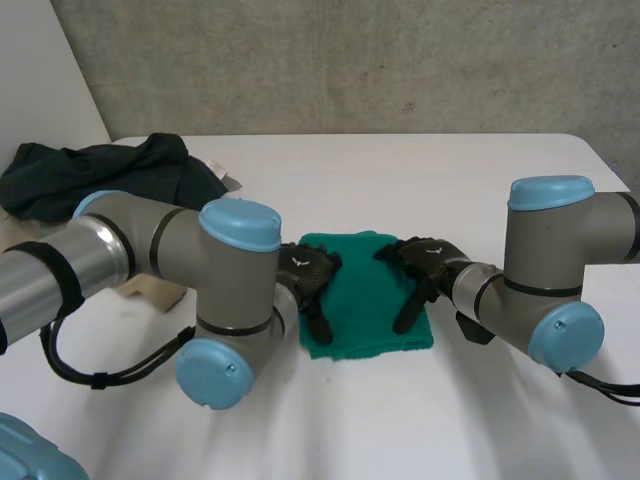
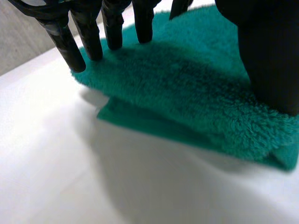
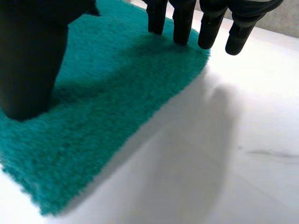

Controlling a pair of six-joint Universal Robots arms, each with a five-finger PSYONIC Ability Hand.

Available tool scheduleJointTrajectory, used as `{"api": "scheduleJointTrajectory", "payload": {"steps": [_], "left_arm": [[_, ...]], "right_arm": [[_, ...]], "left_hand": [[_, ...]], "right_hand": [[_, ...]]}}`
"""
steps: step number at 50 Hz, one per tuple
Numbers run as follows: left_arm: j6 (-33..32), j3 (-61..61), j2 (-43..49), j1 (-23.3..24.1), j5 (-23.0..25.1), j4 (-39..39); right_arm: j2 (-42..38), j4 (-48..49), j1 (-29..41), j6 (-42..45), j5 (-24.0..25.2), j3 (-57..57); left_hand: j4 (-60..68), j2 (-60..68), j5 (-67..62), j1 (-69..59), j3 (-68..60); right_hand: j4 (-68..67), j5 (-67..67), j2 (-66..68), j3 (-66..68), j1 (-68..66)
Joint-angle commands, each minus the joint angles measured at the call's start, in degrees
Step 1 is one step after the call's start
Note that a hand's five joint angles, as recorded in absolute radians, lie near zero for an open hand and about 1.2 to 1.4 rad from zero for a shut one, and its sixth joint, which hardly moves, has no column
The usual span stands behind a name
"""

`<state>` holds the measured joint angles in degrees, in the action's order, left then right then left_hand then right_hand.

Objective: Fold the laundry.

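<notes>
Head view: left hand (image 1: 305, 276) and right hand (image 1: 426, 262) lay straight fingers (image 1: 410, 309) on fluffy green towel (image 1: 365, 300).

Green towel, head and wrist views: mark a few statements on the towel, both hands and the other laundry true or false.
1. The green towel lies folded, and a lower layer peeks out under its edge. True.
2. The left hand pinches a towel corner and lifts it off the table. False: its fingers are straight and lie on top of the towel near one edge, and the towel is flat on the white table.
3. The right hand is open, with straight fingers at the towel's opposite edge. True.
4. The dark garment is spread over the green towel. False: the dark garment is heaped apart from the towel, at the table's far left.
</notes>
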<state>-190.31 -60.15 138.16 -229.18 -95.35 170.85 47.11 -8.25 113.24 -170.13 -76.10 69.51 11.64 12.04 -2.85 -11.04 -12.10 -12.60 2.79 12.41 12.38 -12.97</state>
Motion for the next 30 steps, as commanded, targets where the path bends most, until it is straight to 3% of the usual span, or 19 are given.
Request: {"api": "scheduleJointTrajectory", "payload": {"steps": [1, 7, 11, 15, 20, 24, 30], "left_arm": [[-1.6, -1.8, -6.4, 0.2, 0.5, 0.3], [-1.4, -0.9, -13.9, -0.2, 3.1, 1.8], [-1.4, 0.2, -16.2, -0.8, 8.7, 4.4], [-1.5, 1.1, -17.3, -2.1, 16.8, 5.5], [-1.0, 2.6, -17.6, -3.7, 33.3, 4.9], [0.1, 2.6, -17.6, -4.1, 39.8, 3.4], [1.1, 2.5, -17.7, -3.9, 39.9, 3.3]], "right_arm": [[8.1, 2.4, 0.1, 6.1, -5.2, 4.2], [17.2, 10.7, -0.1, 6.0, -6.1, 14.7], [18.7, 13.0, -0.6, 5.0, -6.6, 20.3], [18.6, 13.2, -0.4, 0.8, -6.1, 24.6], [17.3, 14.9, -0.4, -3.3, -3.6, 26.9], [14.9, 15.8, -0.1, -3.9, 0.3, 26.6], [9.9, 19.4, 0.2, -3.9, 1.2, 24.0]], "left_hand": [[-0.6, -1.0, 1.8, 0.0, 1.0], [-1.6, -2.0, 2.9, 1.0, 2.1], [-1.6, -2.0, 2.9, 1.0, 2.1], [-1.6, -2.0, 2.9, 1.0, 2.1], [-1.4, -1.8, 2.6, 0.8, 1.9], [-0.9, -1.3, 2.1, 0.3, 1.4], [-0.9, -1.3, 2.1, 0.3, 1.4]], "right_hand": [[-4.0, 3.9, 4.2, 4.3, -3.7], [-3.9, 3.7, 4.1, 4.1, -3.5], [-3.7, 3.5, 3.9, 3.9, -3.3], [-3.9, 3.7, 4.1, 4.1, -3.5], [-3.9, 3.7, 4.1, 4.1, -3.5], [-4.7, 4.5, 4.9, 4.9, -4.3], [-12.3, 12.1, 12.5, 12.5, -11.9]]}}
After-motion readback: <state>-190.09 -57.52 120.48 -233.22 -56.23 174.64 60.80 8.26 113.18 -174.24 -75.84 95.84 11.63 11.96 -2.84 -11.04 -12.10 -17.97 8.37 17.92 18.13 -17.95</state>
